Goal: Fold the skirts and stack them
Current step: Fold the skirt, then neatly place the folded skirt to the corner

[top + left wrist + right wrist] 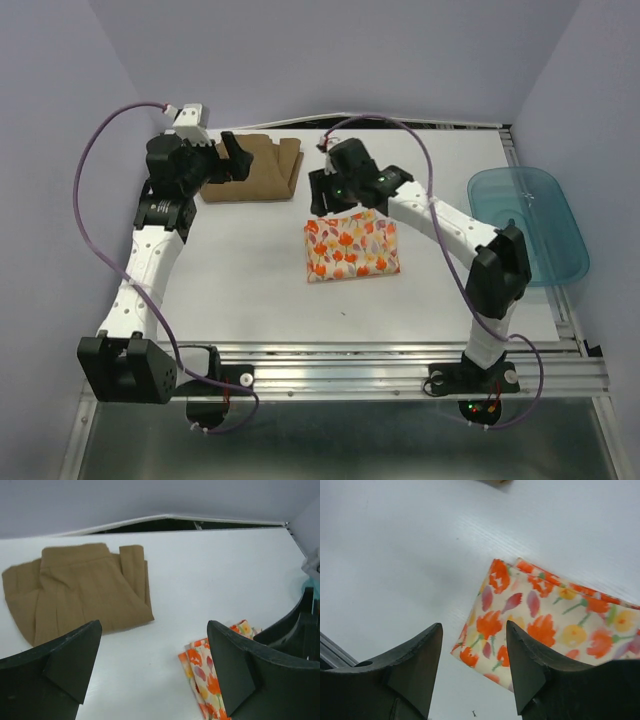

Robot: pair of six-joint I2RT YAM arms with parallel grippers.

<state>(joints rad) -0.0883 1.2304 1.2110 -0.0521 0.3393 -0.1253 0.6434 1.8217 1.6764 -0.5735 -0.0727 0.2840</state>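
The tan-brown skirt [252, 170] lies folded at the back left of the table [250, 280]. My left gripper [238, 160] hovers over its left part, jaws wide open and empty. In the left wrist view the tan skirt [80, 595] lies beyond the gripper [152, 655], and bare table shows between its fingers [75, 660]. The flower-print skirt [352, 249] lies folded in a rectangle mid-table. My right gripper [322, 196] hangs open just above its far left corner. In the right wrist view that skirt [545, 625] sits below the gripper [472, 645], not held.
A translucent teal tub [528, 225] stands at the right edge of the table. Purple cables loop over both arms. The back wall runs close behind the tan skirt. The metal rail [350, 365] with the arm bases lines the near edge.
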